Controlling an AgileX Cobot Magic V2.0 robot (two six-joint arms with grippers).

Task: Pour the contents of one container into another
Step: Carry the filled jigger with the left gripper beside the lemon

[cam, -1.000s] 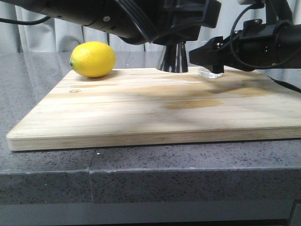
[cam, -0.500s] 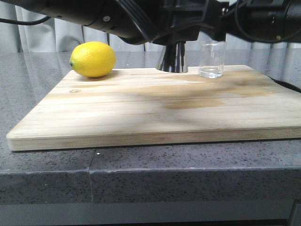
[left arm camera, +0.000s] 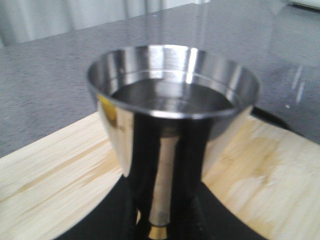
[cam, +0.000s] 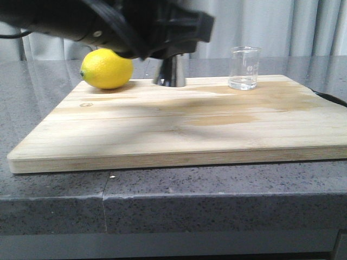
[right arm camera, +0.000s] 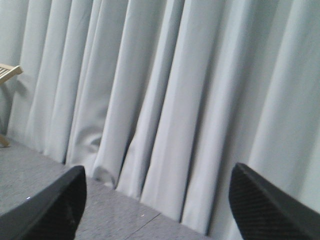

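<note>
The left gripper (cam: 172, 57), a black blurred mass reaching in from the robot's left side in the front view, sits over the tall shiny steel hourglass-shaped jigger (cam: 170, 73); only the jigger's lower cone shows beneath it, its base at the far edge of the pale wooden cutting board (cam: 179, 130); from that view I cannot tell whether the base touches the wood or clears it. In the left wrist view the jigger (left arm camera: 172, 125) stands upright between the dark fingers (left arm camera: 107, 212), which close around it near the brass-coloured waist; its upper cup holds a clear liquid with a level surface, well below the rim; so the left gripper is clamped on the jigger.

The small clear glass beaker (cam: 244, 67) stands upright on the board, well apart from the left gripper toward the robot's right, nothing touching it; a shallow layer of clear liquid lies at its bottom, and faint white markings show on its wall. The yellow lemon (cam: 107, 68) rests on the board's far edge just beside the gripper, on its left side.

The right gripper (right arm camera: 157, 210) appears only in its own wrist view; its two black fingers (right arm camera: 50, 210) stand wide apart with nothing between them, facing grey pleated curtains (right arm camera: 160, 100) and a strip of grey speckled tabletop (cam: 173, 200).
</note>
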